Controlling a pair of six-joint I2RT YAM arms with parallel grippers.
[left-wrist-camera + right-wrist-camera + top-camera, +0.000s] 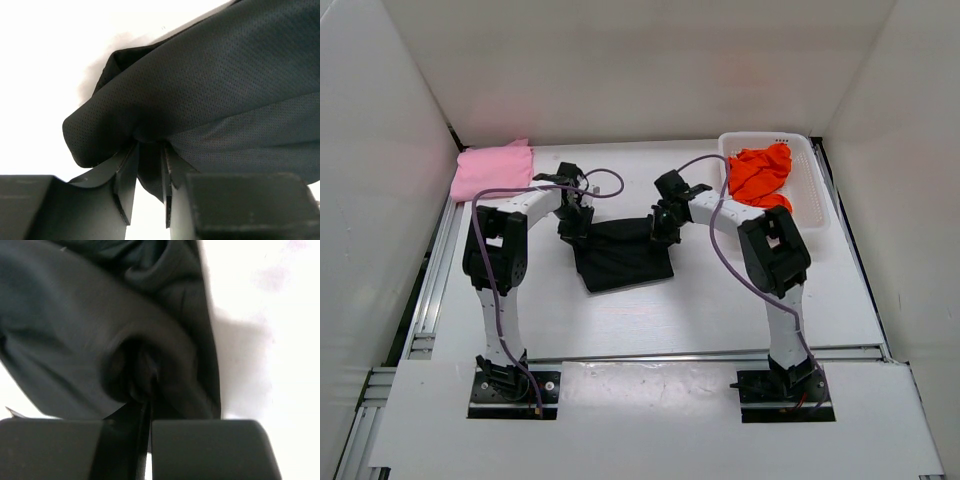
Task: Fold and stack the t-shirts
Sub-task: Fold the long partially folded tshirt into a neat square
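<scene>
Lying in soft rounded folds at the middle of the white table (720, 310), the black t-shirt (623, 255) is shown as a fine perforated knit. The left gripper is part open at one fold, another is clamped by the right gripper (145, 397), whose fingertips are buried in cloth. The pink t-shirt (493, 170) is laid flat at the far left; the orange t-shirt (760, 172) is heaped in the white basket (812, 195).

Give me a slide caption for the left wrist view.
Left gripper part open at a fold of the black shirt, white table behind.
</scene>
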